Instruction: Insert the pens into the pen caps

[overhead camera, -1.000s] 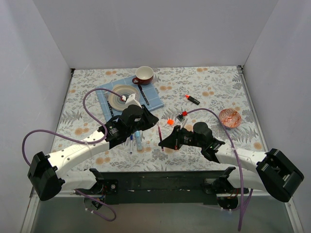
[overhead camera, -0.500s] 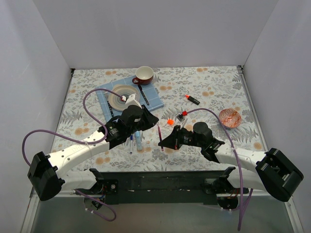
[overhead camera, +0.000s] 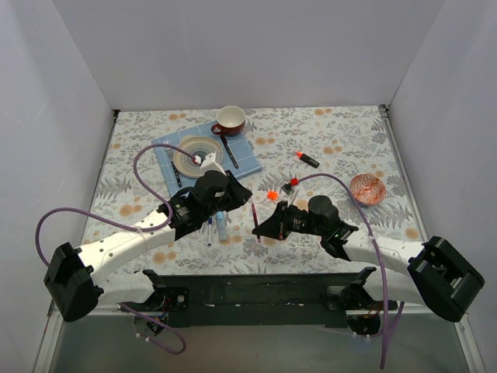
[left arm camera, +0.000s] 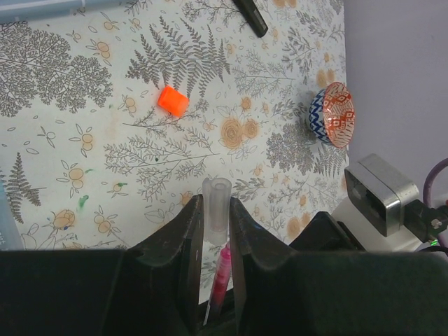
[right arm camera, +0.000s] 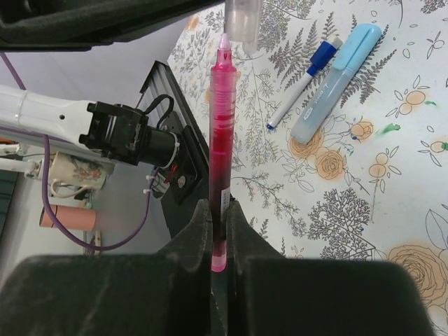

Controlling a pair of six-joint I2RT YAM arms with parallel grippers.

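The capping of the first pen is in hand. The left fingers [left arm camera: 197, 210] are pinched on a clear cap [left arm camera: 217, 199], held above the bench [overhead camera: 342, 132] with its mouth towards the right arm. The right fingers [right arm camera: 201, 220] are clamped tight on the lower barrel of the maroon pen [right arm camera: 220, 140], whose tip sits just at the cap's mouth. The next move seems to call for a straight push along the pen's axis, well lined up. The orange cap [left arm camera: 173, 101], the light-blue marker [right arm camera: 334, 80], the white-and-blue pen [right arm camera: 301, 87] and the highlighter [overhead camera: 307, 159] lie loose on the bench. The patterned bowl [overhead camera: 367, 189] and the red cup [overhead camera: 231, 118] appear to hold nothing.
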